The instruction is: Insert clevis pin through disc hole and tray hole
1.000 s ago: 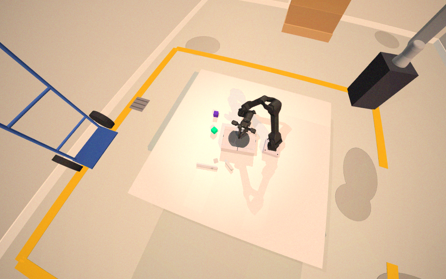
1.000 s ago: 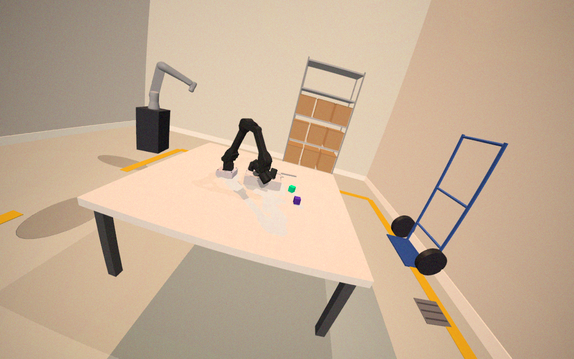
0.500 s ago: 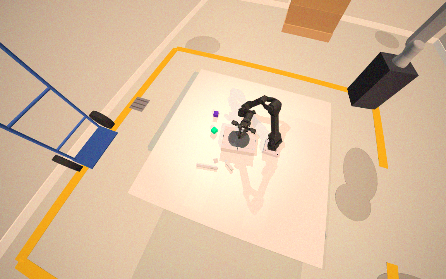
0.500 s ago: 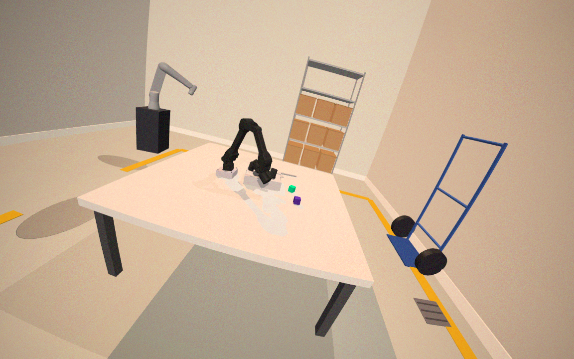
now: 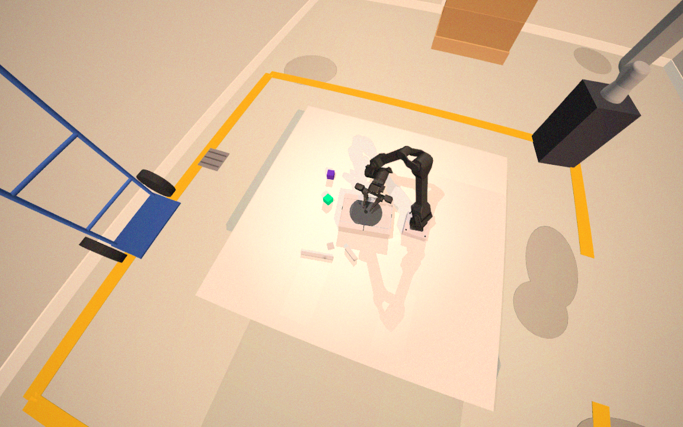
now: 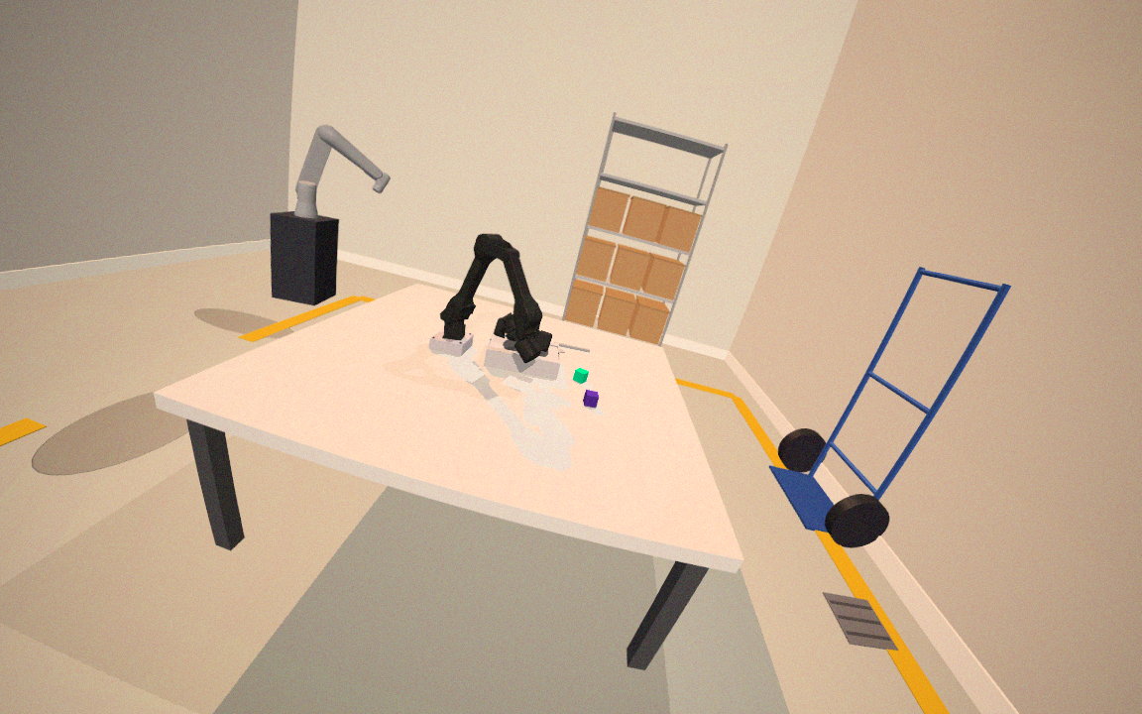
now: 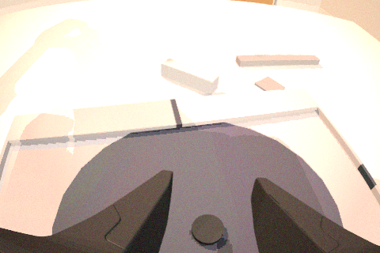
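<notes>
On the pale table [image 5: 439, 318] [image 6: 380, 425] [image 7: 119, 47], near the base of the black arm [image 5: 422, 185] [image 6: 517, 275], a tray [image 5: 365, 232] [image 6: 521, 362] [image 7: 119, 118], probably for easy reach. Inside, a wide disc [image 5: 360, 220] [image 7: 210, 158], flat to take the pin. Over the disc, gripper [image 5: 366, 208] [image 6: 528, 348] [image 7: 214, 185] jaws spread, nothing pinched, likely to clear the pin [image 5: 366, 211] [image 7: 207, 228]. Head-up at the disc's middle, apparently hanging through both holes; shank hidden, seating unconfirmed.
</notes>
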Controlling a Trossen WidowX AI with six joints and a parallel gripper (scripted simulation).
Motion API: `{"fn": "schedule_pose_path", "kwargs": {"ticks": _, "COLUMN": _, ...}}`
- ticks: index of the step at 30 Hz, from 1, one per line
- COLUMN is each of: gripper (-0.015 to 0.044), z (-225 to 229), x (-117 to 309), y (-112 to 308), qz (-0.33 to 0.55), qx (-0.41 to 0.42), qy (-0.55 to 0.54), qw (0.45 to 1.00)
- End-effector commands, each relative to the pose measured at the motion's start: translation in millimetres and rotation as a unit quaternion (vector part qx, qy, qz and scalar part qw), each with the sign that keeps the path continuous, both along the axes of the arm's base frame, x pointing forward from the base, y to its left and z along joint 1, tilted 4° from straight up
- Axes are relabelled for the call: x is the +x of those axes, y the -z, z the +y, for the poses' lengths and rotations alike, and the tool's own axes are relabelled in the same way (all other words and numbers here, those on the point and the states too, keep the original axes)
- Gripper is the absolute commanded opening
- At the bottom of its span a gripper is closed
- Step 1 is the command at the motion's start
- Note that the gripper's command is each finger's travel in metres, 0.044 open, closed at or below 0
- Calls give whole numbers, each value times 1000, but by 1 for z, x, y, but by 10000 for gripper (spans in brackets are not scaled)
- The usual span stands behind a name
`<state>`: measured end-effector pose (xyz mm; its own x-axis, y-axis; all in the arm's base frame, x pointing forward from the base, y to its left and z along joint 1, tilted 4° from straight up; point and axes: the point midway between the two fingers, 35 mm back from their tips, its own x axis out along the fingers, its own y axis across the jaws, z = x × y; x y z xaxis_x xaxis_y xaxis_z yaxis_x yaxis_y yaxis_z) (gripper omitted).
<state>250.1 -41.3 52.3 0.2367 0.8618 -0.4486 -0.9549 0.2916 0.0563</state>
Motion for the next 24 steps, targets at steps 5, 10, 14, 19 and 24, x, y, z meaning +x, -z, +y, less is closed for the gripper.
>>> {"fn": "schedule_pose_path", "kwargs": {"ticks": 5, "gripper": 186, "z": -3, "x": 1, "y": -6, "qz": -4, "qx": -4, "qy": 1, "qw": 1000}}
{"fn": "schedule_pose_path", "kwargs": {"ticks": 10, "gripper": 318, "z": -43, "x": -7, "y": -23, "qz": 7, "qx": -17, "qy": 29, "qw": 999}}
{"fn": "schedule_pose_path", "kwargs": {"ticks": 14, "gripper": 422, "z": -78, "x": -22, "y": -43, "qz": 17, "qx": -24, "qy": 52, "qw": 998}}
{"fn": "schedule_pose_path", "kwargs": {"ticks": 19, "gripper": 440, "z": -80, "x": -23, "y": -44, "qz": 18, "qx": -24, "qy": 54, "qw": 998}}
{"fn": "schedule_pose_path", "kwargs": {"ticks": 24, "gripper": 440, "z": -80, "x": -23, "y": -44, "qz": 18, "qx": -24, "qy": 54, "qw": 998}}
